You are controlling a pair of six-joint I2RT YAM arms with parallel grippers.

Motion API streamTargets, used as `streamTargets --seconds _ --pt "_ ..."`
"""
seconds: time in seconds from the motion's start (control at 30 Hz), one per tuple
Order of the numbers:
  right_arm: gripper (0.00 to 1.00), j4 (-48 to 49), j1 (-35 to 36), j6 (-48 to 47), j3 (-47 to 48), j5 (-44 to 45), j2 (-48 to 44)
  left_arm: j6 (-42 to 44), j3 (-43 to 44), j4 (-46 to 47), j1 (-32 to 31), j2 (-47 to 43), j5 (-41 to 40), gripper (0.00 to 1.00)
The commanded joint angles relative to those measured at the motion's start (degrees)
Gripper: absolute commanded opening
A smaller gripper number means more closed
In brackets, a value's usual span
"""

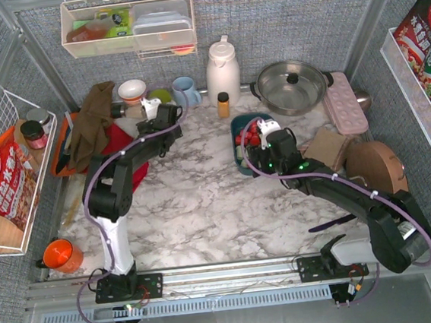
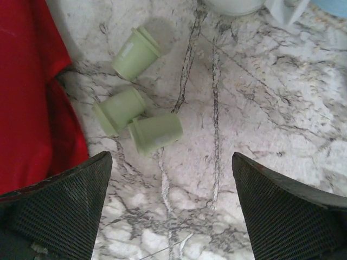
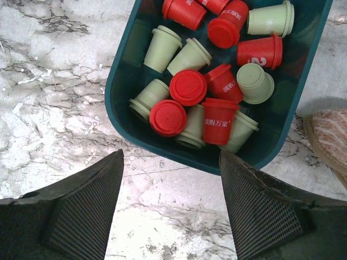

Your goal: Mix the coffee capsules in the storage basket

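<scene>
L end effector [image 2: 171, 165] wide open, empty, over 3 stray coffee capsules [image 2: 155, 132] upper left; R end effector [image 3: 171, 157] open, empty, above storage basket [image 3: 120, 86], prob to stir.

On the left: raised from the near-edge base, with the left arm [image 1: 111, 190] folded sharply at the elbow and stretched toward the far side. Tipped by the left pincer [image 2: 171, 162], aimed slantwise down, spread fully wide, gripping nothing. On the right: laid low and long, with the right arm [image 1: 340, 188] angled from its base toward the middle. Tipped by the right pincer [image 3: 172, 157], aimed downward, parted broadly, with nothing between the dark mesh-textured fingers [image 3: 81, 216].
</scene>
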Motion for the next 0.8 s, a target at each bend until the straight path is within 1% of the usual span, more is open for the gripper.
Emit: streamTargets --seconds 0.0,0.13,0.23,0.37,0.6,0.77 --pt "0.75 1.75 -0.15 0.20 -0.13 -0.34 -0.47 -9.53 6.35 -12.66 0.04 5.61 -4.37 0.99" --pt "0.75 1.84 -0.24 0.38 -0.17 -0.84 -0.39 -12.50 7.25 -11.86 0.04 7.56 -5.30 0.91" --pt "0.75 1.76 -0.32 0.48 -0.10 -1.24 -0.33 -12.73 8.07 -11.34 0.07 8.71 -7.19 0.87" --pt "0.75 1.75 -0.42 0.47 -0.09 -1.48 -0.37 -10.57 9.27 -8.80 0.08 10.36 -6.77 0.85" --pt "0.75 1.50 -0.57 0.39 0.09 -2.22 0.01 -9.97 14.22 -10.37 1.07 14.21 -8.29 0.83" --pt "0.75 1.49 -0.72 0.39 0.20 -2.65 0.25 -9.49 15.86 -10.86 1.75 16.09 -8.65 0.79"
